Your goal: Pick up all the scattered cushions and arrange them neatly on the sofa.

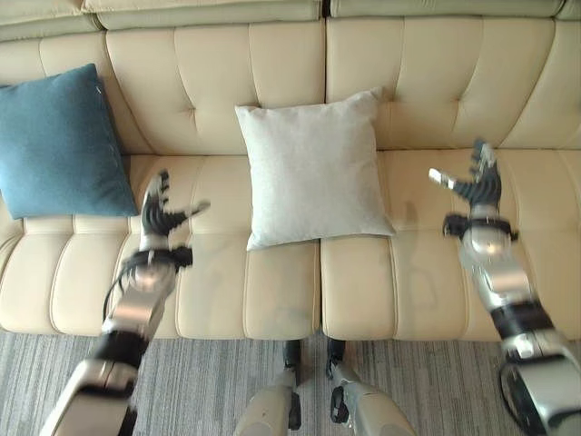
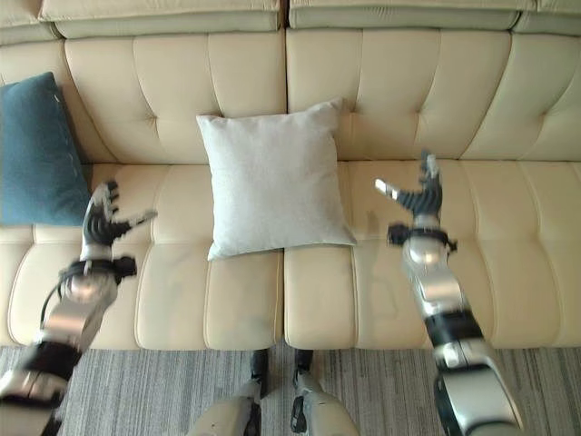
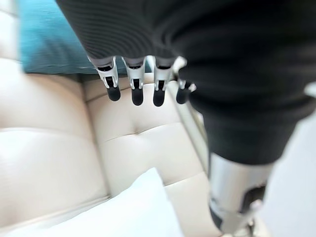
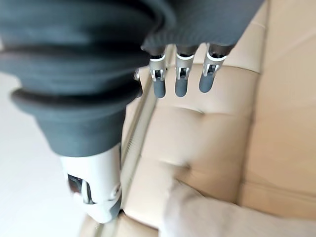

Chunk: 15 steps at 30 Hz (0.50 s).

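A cream tufted sofa [image 1: 436, 300] fills the scene, with a strip of grey striped carpet [image 1: 209, 381] along its front edge. Two cushions are on the seat, both leaning upright against the backrest: a white cushion [image 1: 313, 168] at the middle, its lower edge spanning the seam between two seat sections, and a blue cushion [image 1: 59, 141] at the robot's far left end, well apart from the white one. The left hand [image 1: 160, 216] hovers over the seat between the two cushions, near the blue one's lower corner but touching neither; its fingers [image 3: 134, 89] are straight and spread, thumb held out to the side, holding nothing. The right hand [image 1: 476, 184] hovers over the bare seat to the right of the white cushion (clear of its edge), also with fingers [image 4: 180, 84] extended and thumb apart, empty. In the left wrist view the blue cushion [image 3: 54, 39] shows past the fingertips and a corner of the white cushion [image 3: 123, 212] lies nearer the camera.
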### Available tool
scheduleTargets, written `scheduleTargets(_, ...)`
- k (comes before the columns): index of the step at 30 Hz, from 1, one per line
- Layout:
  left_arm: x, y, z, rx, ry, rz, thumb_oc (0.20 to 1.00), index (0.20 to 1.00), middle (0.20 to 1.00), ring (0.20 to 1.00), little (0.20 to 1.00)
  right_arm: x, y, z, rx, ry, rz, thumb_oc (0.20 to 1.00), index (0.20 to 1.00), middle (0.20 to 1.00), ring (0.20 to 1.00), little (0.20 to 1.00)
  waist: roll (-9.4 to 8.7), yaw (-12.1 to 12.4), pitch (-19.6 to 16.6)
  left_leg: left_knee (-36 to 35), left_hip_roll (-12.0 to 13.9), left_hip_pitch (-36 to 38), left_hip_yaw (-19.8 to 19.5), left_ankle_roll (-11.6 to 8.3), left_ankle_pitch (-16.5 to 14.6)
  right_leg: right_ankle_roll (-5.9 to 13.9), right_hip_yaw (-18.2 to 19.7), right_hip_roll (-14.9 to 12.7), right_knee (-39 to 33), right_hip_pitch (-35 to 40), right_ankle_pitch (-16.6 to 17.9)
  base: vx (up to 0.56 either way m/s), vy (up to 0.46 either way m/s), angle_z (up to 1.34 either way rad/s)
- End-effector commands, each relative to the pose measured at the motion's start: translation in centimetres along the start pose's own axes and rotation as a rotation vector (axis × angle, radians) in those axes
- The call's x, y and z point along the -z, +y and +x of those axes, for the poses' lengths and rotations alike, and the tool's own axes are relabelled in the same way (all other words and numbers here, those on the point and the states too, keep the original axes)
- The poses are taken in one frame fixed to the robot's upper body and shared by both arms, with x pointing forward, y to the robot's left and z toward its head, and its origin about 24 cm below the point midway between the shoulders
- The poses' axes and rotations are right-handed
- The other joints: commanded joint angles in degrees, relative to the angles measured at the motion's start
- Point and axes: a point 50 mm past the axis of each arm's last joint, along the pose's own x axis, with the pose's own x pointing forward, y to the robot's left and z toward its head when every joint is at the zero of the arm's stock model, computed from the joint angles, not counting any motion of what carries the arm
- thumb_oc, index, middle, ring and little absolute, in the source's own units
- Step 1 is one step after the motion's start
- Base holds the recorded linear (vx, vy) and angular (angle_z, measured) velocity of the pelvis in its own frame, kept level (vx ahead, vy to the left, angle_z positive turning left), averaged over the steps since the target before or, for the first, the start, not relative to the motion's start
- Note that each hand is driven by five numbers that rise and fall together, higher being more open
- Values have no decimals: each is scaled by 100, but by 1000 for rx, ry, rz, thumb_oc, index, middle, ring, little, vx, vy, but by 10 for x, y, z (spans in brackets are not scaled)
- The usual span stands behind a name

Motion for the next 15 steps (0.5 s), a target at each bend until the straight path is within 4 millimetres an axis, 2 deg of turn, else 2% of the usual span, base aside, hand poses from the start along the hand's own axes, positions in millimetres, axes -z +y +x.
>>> scheduleTargets(1, 25, 20, -10, -7, 93, 54, 1000, 1000, 1000, 1000, 1000, 15, -17, -11, -38, 25, -67, 1000, 1000, 1000, 1000, 1000, -217, 89, -470, -44, -10, 84, -16, -248, -382, 1004, 27, -583, 324, 182, -687, 71, 31, 5)
scheduleTargets(2, 45, 24, -25, -14, 180, 50, 1000, 1000, 1000, 1000, 1000, 32, -22, -25, -53, 82, -89, 1000, 1000, 1000, 1000, 1000, -225, 87, -474, -44, -13, 165, -18, -243, -399, 1013, 8, -593, 317, 270, -697, 52, 60, 0)
scheduleTargets(3, 76, 30, -53, 8, 318, 97, 1000, 1000, 1000, 1000, 1000, 63, -30, -53, -97, 214, -160, 1000, 1000, 1000, 1000, 1000, -236, 71, -510, -44, -14, 310, -21, -235, -443, 1036, -23, -615, 276, 428, -702, 12, 71, -4)
scheduleTargets(5, 106, 34, -85, 18, 477, 100, 1000, 1000, 1000, 1000, 1000, 92, -31, -80, -165, 342, -213, 1000, 1000, 1000, 1000, 1000, -241, 44, -580, -44, -17, 406, 5, -219, -443, 1060, -51, -642, 272, 524, -687, -11, 66, -5)
scheduleTargets(6, 107, 34, -85, 19, 479, 100, 1000, 1000, 1000, 1000, 1000, 92, -31, -81, -167, 344, -214, 1000, 1000, 1000, 1000, 1000, -241, 41, -580, -44, -17, 418, 5, -219, -447, 1061, -52, -642, 268, 538, -689, -13, 56, -5)
scheduleTargets(11, 159, 36, -160, 96, 809, 155, 1000, 1000, 1000, 1000, 1000, 144, -30, -135, -263, 606, -279, 1000, 1000, 1000, 1000, 1000, -237, -6, -727, -44, -38, 694, 148, -157, -519, 1137, 38, -705, 283, 731, -647, -59, 107, -5)
scheduleTargets(15, 163, 38, -164, 65, 830, 152, 1000, 1000, 1000, 1000, 1000, 149, -27, -138, -259, 632, -286, 1000, 1000, 1000, 1000, 1000, -237, -15, -649, -44, -56, 724, 271, -105, -521, 1231, 152, -760, 419, 564, -500, -165, 100, -15)
